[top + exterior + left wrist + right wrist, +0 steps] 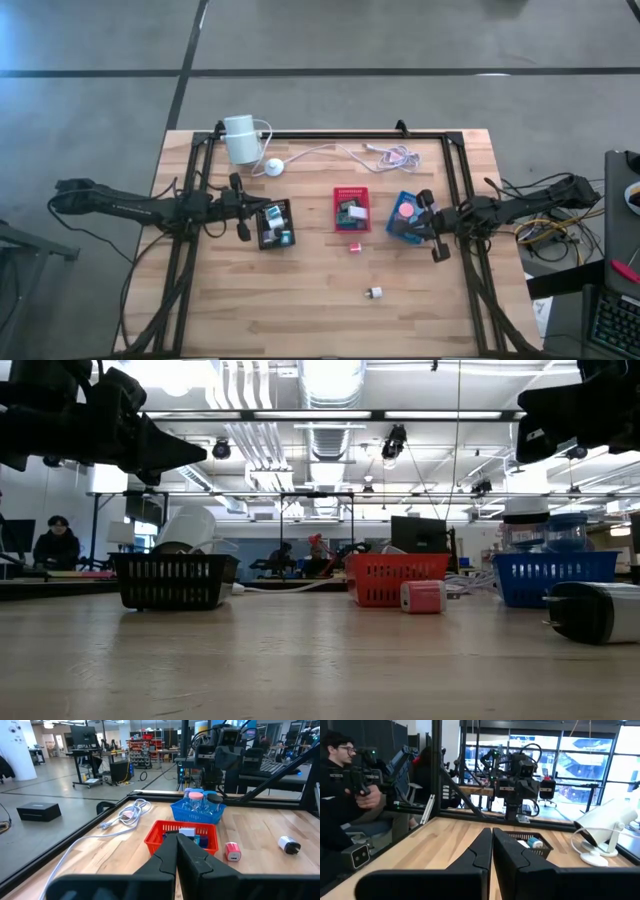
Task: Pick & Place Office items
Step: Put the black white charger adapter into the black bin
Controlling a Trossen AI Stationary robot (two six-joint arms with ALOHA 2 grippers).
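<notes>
Arms idle over wooden surface [300, 300], both sets of fingers pressed together, nothing held.
Left gripper [243, 210] frame left by black tray [275, 225]; right gripper [432, 228] at blue tray [404, 218]. Pink block [355, 247] and white block [374, 293] lie loose lower centre; red tray [352, 209] mid-frame. No readable writing.
</notes>
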